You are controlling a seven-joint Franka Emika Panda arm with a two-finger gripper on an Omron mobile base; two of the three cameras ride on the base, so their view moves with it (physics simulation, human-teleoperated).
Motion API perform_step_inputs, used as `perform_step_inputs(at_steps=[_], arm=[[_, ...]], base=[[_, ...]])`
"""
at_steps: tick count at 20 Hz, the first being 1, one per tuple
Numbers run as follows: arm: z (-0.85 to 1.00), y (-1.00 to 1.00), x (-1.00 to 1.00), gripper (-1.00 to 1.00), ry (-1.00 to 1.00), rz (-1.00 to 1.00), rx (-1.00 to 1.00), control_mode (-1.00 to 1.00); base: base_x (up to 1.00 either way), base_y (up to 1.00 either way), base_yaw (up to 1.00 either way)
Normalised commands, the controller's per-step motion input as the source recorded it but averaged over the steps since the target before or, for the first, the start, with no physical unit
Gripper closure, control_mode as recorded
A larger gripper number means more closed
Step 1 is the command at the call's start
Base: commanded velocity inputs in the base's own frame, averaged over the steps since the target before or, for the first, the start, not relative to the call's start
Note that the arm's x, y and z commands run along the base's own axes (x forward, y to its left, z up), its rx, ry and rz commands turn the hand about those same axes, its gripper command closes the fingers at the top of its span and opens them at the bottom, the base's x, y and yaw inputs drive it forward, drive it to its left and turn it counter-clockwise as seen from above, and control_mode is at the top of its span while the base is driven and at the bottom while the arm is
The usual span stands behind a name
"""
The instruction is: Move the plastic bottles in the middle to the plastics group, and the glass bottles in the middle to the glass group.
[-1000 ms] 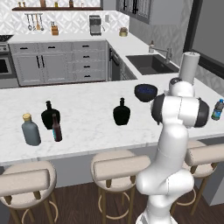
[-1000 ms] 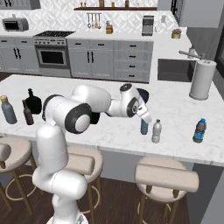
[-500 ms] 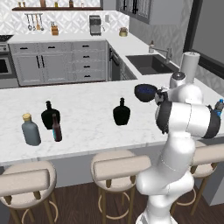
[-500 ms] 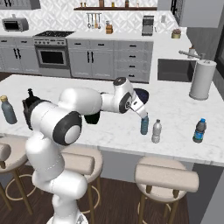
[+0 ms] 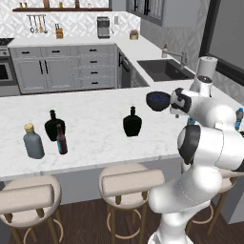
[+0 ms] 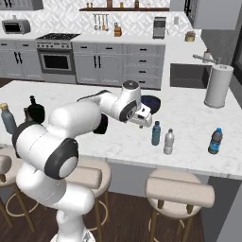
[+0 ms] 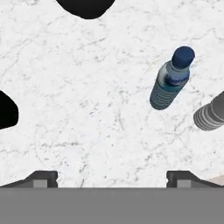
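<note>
On the white marble counter [image 6: 189,123], a dark bowl [image 5: 158,100] is sitting behind the arm's wrist and a paper towel roll [image 6: 218,86] is standing further back near the sink [image 6: 189,75]. The gripper [image 7: 112,177] is hanging above the counter with its jaws spread wide and nothing between them. The light-blue water bottle [image 7: 171,78] is standing upright just beyond and to one side of the fingertips [image 7: 43,178] — apart from them — with the clear bottle [image 6: 168,142] just beside it and the darker blue bottle [image 6: 215,141] well apart. The left base view is showing the far end: the black flask [image 5: 132,122] alone mid-counter, and the grey bottle [image 5: 33,141], brown beer bottle [image 5: 60,139] and second flask [image 5: 54,125] clustering together.
</note>
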Motion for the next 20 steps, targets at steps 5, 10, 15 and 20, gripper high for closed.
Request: perform_step_inputs(at_steps=[5,10,15,20], arm=[[0.32,0.73,0.02,-1.00,0.33,0.46,0.00,-1.00],[0.14,0.96,0.06,-1.00,0.05,0.28,-0.06,-1.00],[0.04,0.90,0.21,-1.00,0.00,0.13,-0.01,-1.00],[0.00,0.87,0.42,-1.00,-0.04,0.01,-0.01,-1.00]], base=[[0.00,0.00,0.00],[0.00,0.00,0.00],[0.00,0.00,0.00],[0.00,0.00,0.00]])
